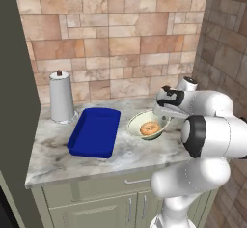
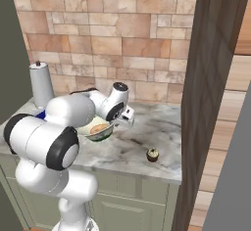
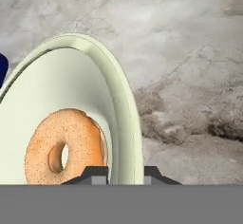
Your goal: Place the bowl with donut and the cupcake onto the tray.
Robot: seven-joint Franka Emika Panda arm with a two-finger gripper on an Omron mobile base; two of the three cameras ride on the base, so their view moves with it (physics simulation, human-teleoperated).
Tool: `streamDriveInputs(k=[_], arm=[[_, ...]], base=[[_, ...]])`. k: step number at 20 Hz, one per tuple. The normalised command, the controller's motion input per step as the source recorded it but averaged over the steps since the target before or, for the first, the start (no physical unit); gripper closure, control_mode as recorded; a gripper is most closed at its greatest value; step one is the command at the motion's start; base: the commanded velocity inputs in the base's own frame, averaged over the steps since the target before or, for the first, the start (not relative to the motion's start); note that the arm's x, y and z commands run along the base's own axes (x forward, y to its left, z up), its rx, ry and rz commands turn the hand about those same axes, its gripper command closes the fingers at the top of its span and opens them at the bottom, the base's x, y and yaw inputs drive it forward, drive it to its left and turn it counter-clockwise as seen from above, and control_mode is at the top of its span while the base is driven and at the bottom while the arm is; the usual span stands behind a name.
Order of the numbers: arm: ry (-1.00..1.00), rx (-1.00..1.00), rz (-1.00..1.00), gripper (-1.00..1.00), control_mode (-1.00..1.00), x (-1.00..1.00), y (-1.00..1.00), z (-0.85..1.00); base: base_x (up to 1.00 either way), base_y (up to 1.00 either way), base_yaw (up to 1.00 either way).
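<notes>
Glossy bowl [image 3: 71,90], veined marble counter [image 3: 190,52]

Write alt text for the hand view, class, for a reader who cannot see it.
The pincer straddles the rim of a pale green-cream bowl, one dark fingertip inside and one outside, closed on it. An orange-brown ring donut lies in the bowl, which sits on a grey marbled counter; a sliver of blue tray shows at the left edge.

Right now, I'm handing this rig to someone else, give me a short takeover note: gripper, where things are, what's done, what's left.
Gripper: shut on the rim of the bowl, one fingertip inside, one outside.
Bowl with the donut in it: on the counter, just right of the tray.
Cupcake: on the counter near the front edge, well right of the bowl.
Done: bowl gripped.
Left: move the bowl onto the tray, then the cupcake.
</notes>
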Motion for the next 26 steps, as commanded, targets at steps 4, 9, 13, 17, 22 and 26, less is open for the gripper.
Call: streamDriveInputs(k=[4, 9, 13, 17, 22, 26], arm=[[0.00, 0.14, -0.12, 1.00, -1.00, 0.01, 0.16, 0.56], [-0.04, 0.19, -0.09, 1.00, -1.00, 0.10, 0.25, 0.41], [-0.04, 0.18, -0.12, 1.00, -1.00, 0.22, 0.26, 0.20], [-0.05, 0.12, -0.15, 1.00, -1.00, 0.25, 0.37, 0.10], [-0.06, 0.00, -0.14, 1.00, -1.00, 0.33, 0.62, -0.01], [-0.07, 0.00, -0.11, 1.00, -1.00, 0.24, 0.69, 0.00]], base=[[0.00, 0.00, 0.00], [0.00, 0.00, 0.00], [0.00, 0.00, 0.00], [0.00, 0.00, 0.00], [0.00, 0.00, 0.00], [0.00, 0.00, 0.00]])
